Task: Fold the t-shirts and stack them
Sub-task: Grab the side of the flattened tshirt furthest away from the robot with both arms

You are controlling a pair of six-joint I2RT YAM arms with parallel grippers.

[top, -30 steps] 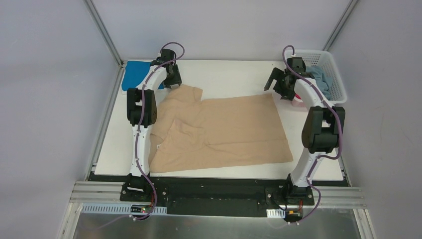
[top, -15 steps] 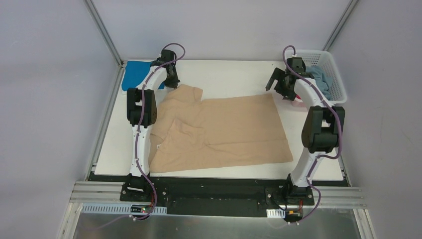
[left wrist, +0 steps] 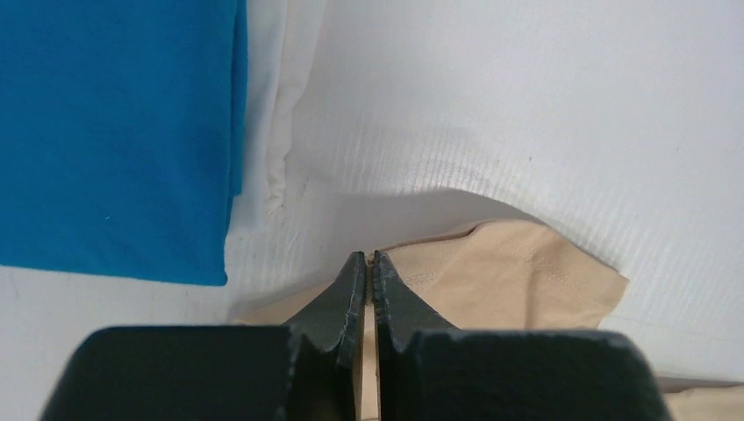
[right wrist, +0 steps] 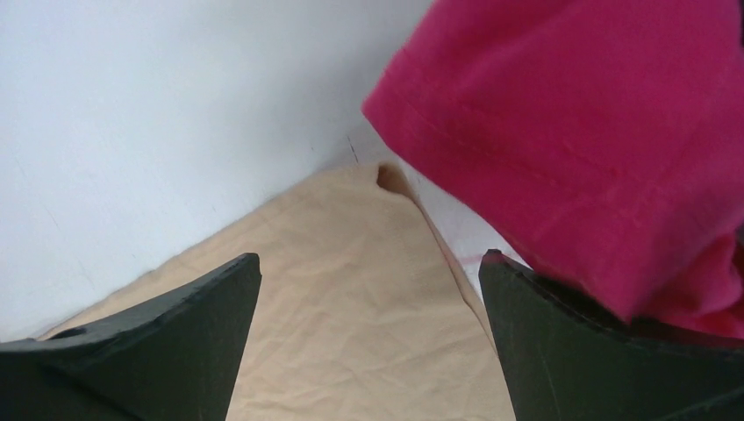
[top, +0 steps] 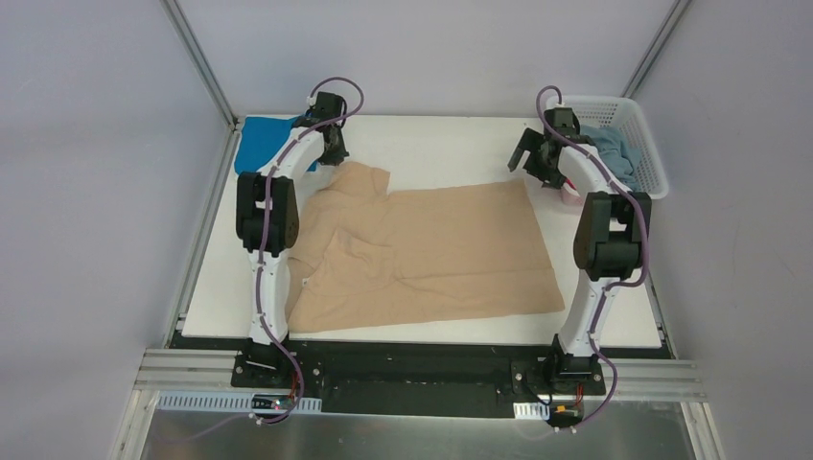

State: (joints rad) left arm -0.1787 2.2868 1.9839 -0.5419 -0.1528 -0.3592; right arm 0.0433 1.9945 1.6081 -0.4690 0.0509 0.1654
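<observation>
The large tan t-shirt lies spread across the middle of the table. My left gripper is at its far left sleeve, shut on the sleeve's edge; in the left wrist view the gripper pinches the tan cloth. A folded bright blue t-shirt lies just left of it at the far left corner. My right gripper hangs open over the tan shirt's far right corner. A magenta-pink t-shirt hangs beside its right finger.
A white lattice basket stands at the far right corner with a grey-blue t-shirt in it. A grey frame post rises at each far corner. The table's white surface runs behind the tan shirt.
My left gripper has shut on the tan sleeve's edge. It has risen slightly, and my right arm has shifted slightly to the left. The shirt lies as before.
</observation>
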